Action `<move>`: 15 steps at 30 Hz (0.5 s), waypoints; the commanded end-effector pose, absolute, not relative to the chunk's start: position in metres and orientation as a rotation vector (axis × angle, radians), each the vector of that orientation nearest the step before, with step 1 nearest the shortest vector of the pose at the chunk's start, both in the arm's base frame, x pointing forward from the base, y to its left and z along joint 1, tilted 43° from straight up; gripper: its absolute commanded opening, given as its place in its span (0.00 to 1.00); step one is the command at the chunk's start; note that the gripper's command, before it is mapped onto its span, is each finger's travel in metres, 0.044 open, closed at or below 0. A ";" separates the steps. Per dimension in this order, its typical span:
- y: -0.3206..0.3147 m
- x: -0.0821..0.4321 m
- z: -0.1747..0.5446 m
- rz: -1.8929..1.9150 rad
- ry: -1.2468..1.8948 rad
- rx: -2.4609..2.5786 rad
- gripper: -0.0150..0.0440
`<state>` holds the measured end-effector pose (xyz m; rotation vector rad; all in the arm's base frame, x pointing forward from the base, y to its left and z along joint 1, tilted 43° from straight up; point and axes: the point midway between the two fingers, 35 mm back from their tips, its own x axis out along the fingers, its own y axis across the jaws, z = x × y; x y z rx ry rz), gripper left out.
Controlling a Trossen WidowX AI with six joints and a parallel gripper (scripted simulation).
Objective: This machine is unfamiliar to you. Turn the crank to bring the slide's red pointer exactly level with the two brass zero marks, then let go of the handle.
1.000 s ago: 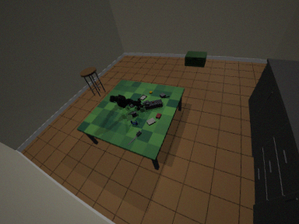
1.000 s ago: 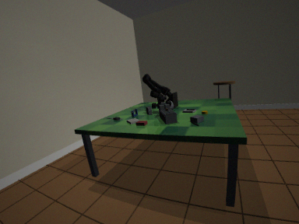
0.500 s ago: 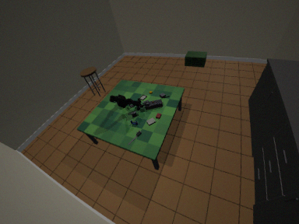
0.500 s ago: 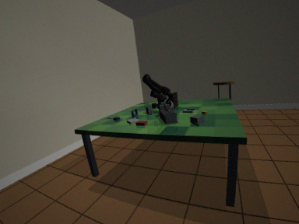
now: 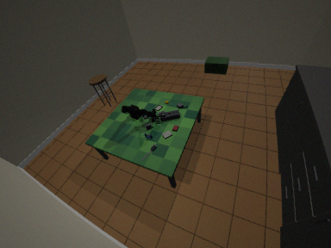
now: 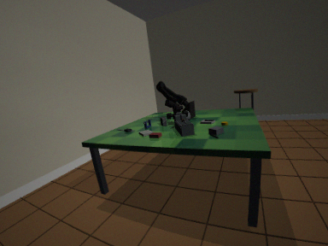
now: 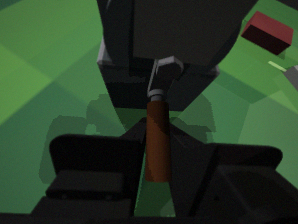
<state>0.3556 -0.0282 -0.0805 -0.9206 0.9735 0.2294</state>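
Brown handle (image 7: 158, 142) of the crank (image 7: 165, 75), pinched in the nearly closed end effector (image 5: 158, 115) (image 6: 176, 116) (image 7: 152, 122), before the dark machine (image 5: 171, 115) (image 6: 184, 127) (image 7: 155, 90) on the green table (image 5: 161, 162) (image 6: 171, 149) (image 7: 20, 60). Pointer and brass marks cannot be made out; turning blindly could overshoot, and an off-arc pull could slip the grip.

Dim light is leaving the dark machine parts murky. Soft shadows are spreading below the table (image 5: 96, 137) (image 6: 179, 150), and fine grain is showing.
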 end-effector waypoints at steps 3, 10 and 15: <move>-0.022 0.350 -0.085 0.257 0.983 -0.918 0.25; -0.021 0.350 -0.086 0.257 0.983 -0.918 0.25; -0.021 0.349 -0.086 0.257 0.983 -0.918 0.25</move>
